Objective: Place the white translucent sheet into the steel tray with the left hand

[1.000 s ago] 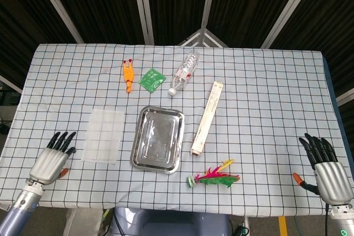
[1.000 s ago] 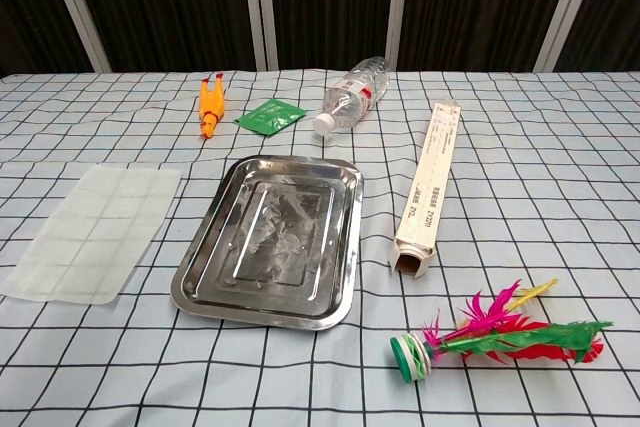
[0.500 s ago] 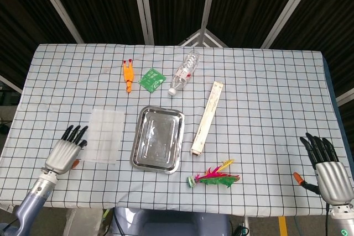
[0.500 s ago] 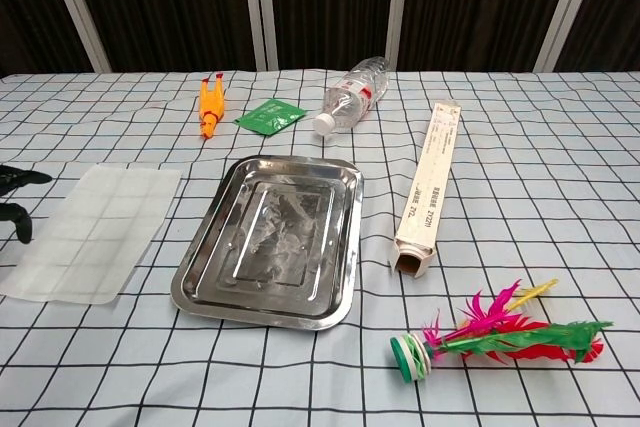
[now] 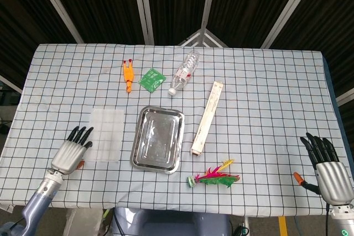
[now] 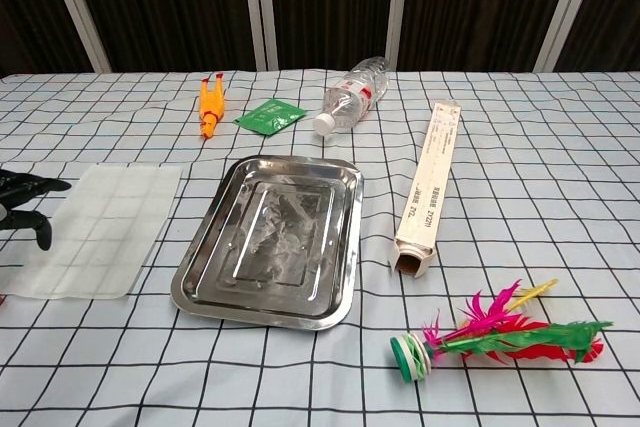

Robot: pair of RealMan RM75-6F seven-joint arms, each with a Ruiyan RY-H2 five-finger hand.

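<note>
A: Item one, the task's thing?
B: White translucent sheet [image 5: 104,135], lying flat on the checked tabletop [image 5: 260,98], just left of the steel tray [image 5: 157,139] with a narrow strip of cloth between them. It is not in the tray.

A: Item two, the left hand?
B: Left hand [image 5: 71,151] at the sheet's left edge, fingers [image 6: 30,187] apart and extended, holding nothing. The chest view shows dark fingertips at or over the sheet's margin; whether they touch it I cannot tell. The low, flat approach from the outer side looks chosen to get at a thin edge that offers nothing to grasp from above.

A: Right hand?
B: Right hand [image 5: 327,171] at the near right corner, well apart from everything, fingers spread and empty. Parked, since the task names the other hand.

A: The tray?
B: Empty, long side parallel to the sheet, so a short sideways carry should serve.

A: Other stock?
B: Orange toy chicken [image 5: 128,75], green packet [image 5: 151,79], clear bottle [image 5: 183,73] along the far side; long carton [image 5: 207,117] right of the tray; feathered shuttlecock [image 5: 214,177] near the front.
</note>
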